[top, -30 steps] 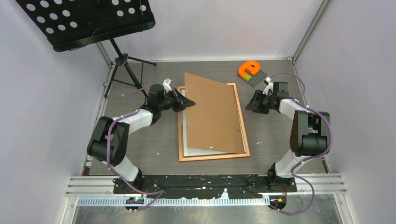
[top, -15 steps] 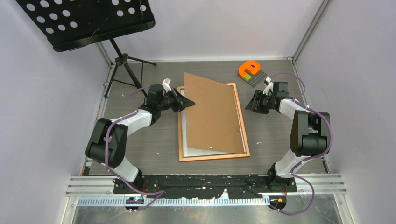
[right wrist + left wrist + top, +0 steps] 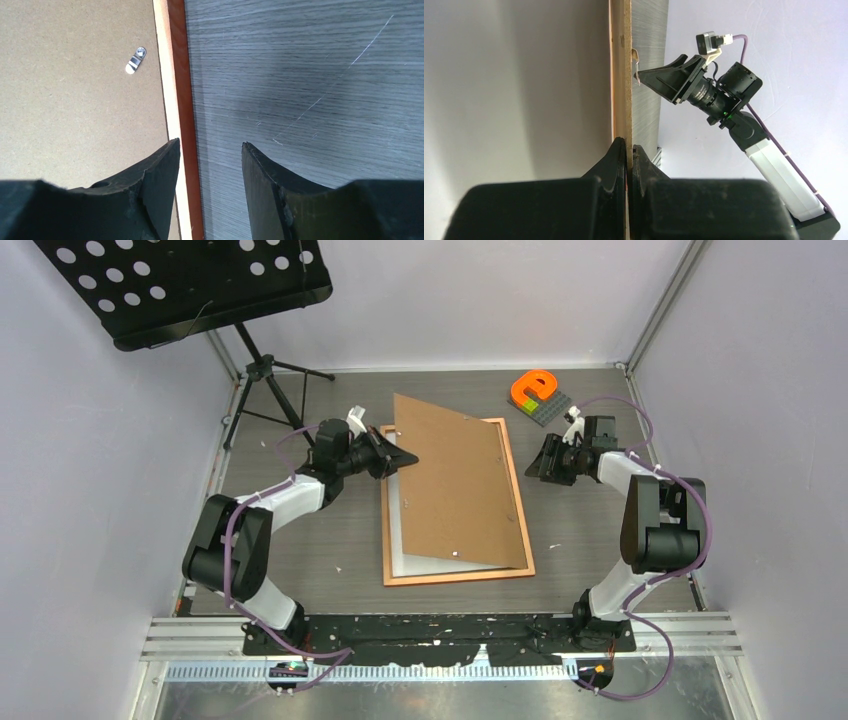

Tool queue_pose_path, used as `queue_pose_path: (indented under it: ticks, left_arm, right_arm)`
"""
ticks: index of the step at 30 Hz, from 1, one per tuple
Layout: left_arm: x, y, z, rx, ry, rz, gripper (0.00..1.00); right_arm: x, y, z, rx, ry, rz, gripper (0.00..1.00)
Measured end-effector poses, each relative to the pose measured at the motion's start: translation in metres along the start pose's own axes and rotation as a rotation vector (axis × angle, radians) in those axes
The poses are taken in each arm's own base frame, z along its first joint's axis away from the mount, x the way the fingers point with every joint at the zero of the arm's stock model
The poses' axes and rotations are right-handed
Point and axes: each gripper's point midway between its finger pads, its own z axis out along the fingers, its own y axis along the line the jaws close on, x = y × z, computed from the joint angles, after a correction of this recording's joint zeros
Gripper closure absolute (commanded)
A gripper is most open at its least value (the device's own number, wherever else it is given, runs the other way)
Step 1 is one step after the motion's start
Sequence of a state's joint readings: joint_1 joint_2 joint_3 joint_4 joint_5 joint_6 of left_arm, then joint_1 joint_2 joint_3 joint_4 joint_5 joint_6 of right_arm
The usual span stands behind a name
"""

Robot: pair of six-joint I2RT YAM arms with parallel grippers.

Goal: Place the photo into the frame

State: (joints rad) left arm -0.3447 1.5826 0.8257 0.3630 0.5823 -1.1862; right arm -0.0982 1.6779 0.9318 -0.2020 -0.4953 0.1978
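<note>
The frame (image 3: 523, 525), with its thin orange-brown border, lies flat mid-table. Inside it a white sheet, apparently the photo's (image 3: 394, 530) white back, shows as a strip along the left and near sides. A plain brown backing board (image 3: 455, 480) rests askew over them, its left edge raised. My left gripper (image 3: 404, 458) is shut on that edge; in the left wrist view the board (image 3: 622, 75) runs edge-on out of the gripper (image 3: 627, 148). My right gripper (image 3: 210, 150) is open and empty, just to the right of the frame's right border (image 3: 181, 90).
A black music stand (image 3: 180, 285) on a tripod stands at the back left. An orange block on a grey studded plate (image 3: 535, 390) sits at the back right. A small metal tab (image 3: 135, 60) lies on the board. Pale walls close three sides.
</note>
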Motion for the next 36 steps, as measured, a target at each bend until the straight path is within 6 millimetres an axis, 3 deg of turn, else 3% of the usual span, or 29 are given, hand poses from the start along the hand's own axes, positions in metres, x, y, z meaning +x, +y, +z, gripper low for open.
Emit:
queue_pose_path:
  ticks: [12, 36]
  left_arm:
    - [0.0, -0.007, 0.0, 0.028, 0.006, -0.014, 1.0]
    - [0.0, 0.007, 0.008, 0.008, 0.015, -0.007, 1.0]
  right_arm:
    - [0.0, 0.0, 0.0, 0.0, 0.0, 0.0, 0.45]
    - [0.0, 0.0, 0.0, 0.0, 0.0, 0.0, 0.45]
